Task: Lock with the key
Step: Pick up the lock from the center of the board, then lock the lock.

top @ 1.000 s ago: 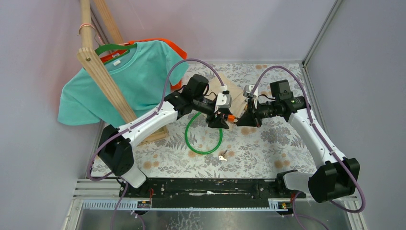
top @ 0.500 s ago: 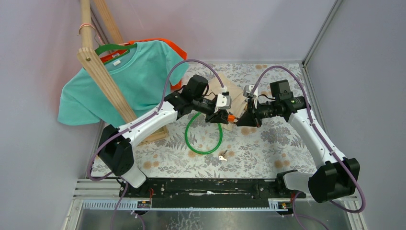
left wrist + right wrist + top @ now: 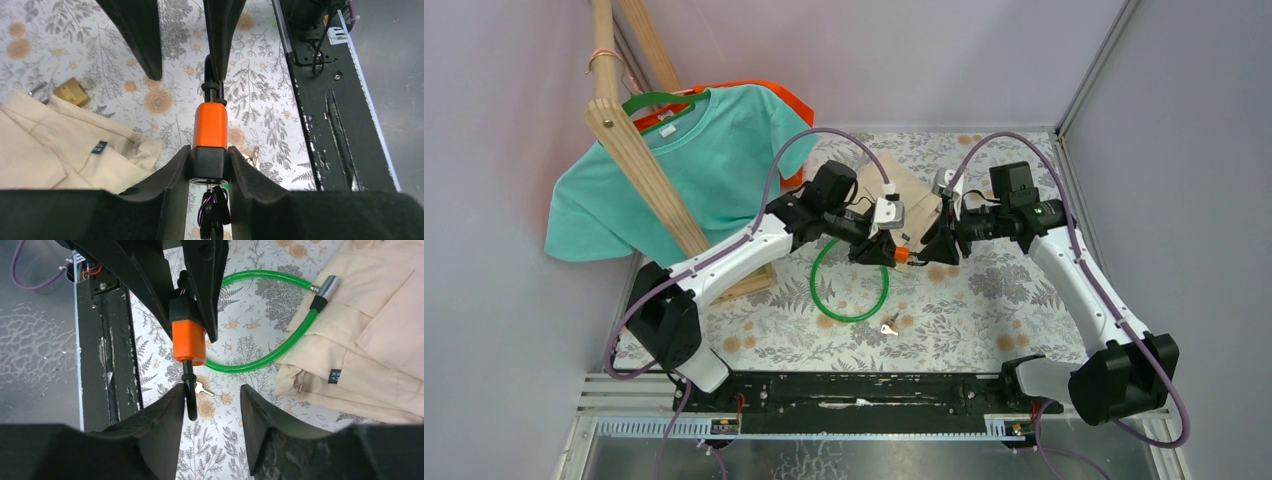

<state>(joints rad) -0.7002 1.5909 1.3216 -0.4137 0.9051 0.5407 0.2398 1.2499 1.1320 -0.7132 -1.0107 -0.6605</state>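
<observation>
My left gripper (image 3: 884, 250) is shut on the black end of an orange-and-black lock body (image 3: 210, 125) and holds it above the table. A black stub (image 3: 212, 85) sticks out of its orange end. My right gripper (image 3: 931, 248) is open, with its fingers either side of that stub (image 3: 190, 400); the stub lies against one finger (image 3: 165, 415). The green cable (image 3: 849, 290) loops on the table below, and its metal tip (image 3: 327, 287) rests on beige cloth. A silver key (image 3: 889, 326) lies loose on the table and also shows in the right wrist view (image 3: 204, 390).
A folded beige garment (image 3: 914, 200) lies behind the grippers. A brass padlock (image 3: 72, 91) sits beside it. A teal shirt (image 3: 674, 170) hangs on a wooden rack (image 3: 639, 160) at the back left. The black base rail (image 3: 864, 390) runs along the near edge.
My right gripper has opened, so its open fingers now flank the lock's black stub. My left gripper has shifted slightly and closed on the lock.
</observation>
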